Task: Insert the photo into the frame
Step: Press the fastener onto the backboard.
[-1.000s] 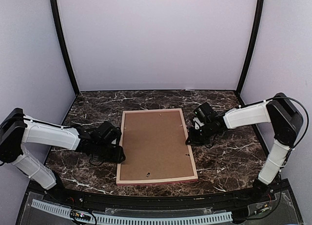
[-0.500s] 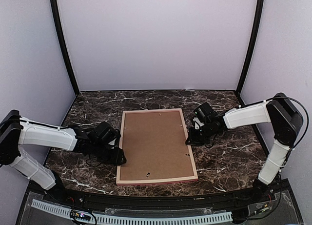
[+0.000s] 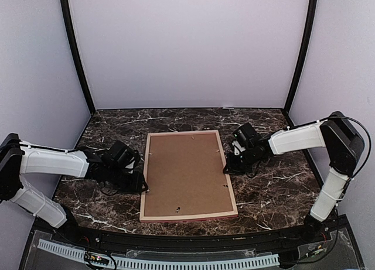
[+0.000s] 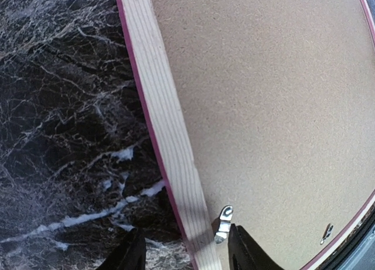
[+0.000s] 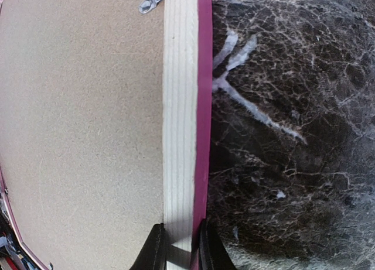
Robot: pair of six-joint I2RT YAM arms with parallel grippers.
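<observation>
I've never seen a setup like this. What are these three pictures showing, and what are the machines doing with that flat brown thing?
Two white-and-black robot arms sit at a dark marble table. The wide picture looks down from above; the two close-ups come from cameras on each wrist. Lying face down is a thin wooden picture frame, pink-red edged, filled by a brown backing board. The right gripper pinches its right rail; the left gripper straddles the left rail, jaws open, beside a metal clip.

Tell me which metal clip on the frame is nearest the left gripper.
The clip at the left rail, right beside the left gripper; the other clip in the wrist view lies farther off.
</observation>
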